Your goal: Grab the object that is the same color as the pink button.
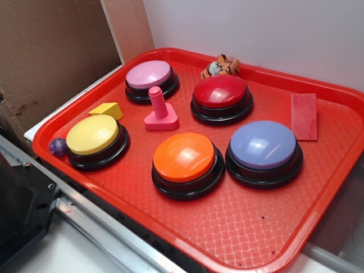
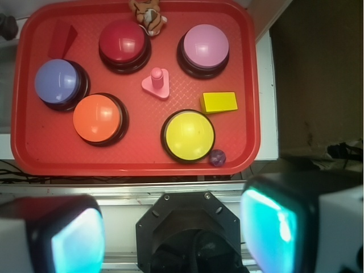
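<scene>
A small hot-pink toy bolt [image 1: 160, 111] [image 2: 157, 83] stands upright on its flat base in the middle of the red tray [image 1: 244, 227] [image 2: 34, 153]. Just behind it sits the pink button [image 1: 150, 78] [image 2: 205, 48], a pale pink dome on a black base. My gripper [image 2: 173, 236] hangs high above the near edge of the table, outside the tray and well away from the bolt. Its two fingers [image 2: 74, 242] stand wide apart with nothing between them. The exterior view does not show the gripper.
The tray also holds a red button [image 1: 222, 96], a lavender-blue button [image 1: 264, 151], an orange button [image 1: 186, 163], a yellow button [image 1: 95, 140], a yellow wedge block [image 1: 106, 110], a flat red rectangle [image 1: 304, 116], a toy tiger [image 1: 222, 66] and a purple ball [image 1: 58, 147]. A black mount [image 2: 193, 227] lies below the gripper.
</scene>
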Controlling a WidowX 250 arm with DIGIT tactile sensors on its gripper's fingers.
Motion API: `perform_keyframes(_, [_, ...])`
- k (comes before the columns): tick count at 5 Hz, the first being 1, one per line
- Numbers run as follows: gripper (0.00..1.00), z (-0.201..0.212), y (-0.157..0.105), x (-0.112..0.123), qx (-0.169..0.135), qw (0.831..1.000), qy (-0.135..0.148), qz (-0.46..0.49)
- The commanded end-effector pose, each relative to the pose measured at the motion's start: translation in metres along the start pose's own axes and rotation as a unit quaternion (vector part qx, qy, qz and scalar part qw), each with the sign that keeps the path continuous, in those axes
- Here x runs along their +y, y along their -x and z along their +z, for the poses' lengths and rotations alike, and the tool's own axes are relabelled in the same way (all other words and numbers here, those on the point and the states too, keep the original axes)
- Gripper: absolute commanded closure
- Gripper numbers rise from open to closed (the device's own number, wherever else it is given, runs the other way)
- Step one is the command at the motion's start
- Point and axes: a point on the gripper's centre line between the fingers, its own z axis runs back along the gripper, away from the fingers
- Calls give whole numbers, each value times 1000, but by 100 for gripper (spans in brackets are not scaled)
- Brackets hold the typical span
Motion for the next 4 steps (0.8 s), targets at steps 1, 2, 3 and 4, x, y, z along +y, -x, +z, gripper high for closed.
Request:
perform_keyframes(1, [0,0,0,0,0,1000,0,0])
perform_keyframes(2, [0,-19,-22,4,-31,999,-1,40])
perform_keyframes(3, [0,-39,-44,13,-37,997,-4,64])
perform_keyframes(4, [0,-62,-64,19,-50,996,3,77])
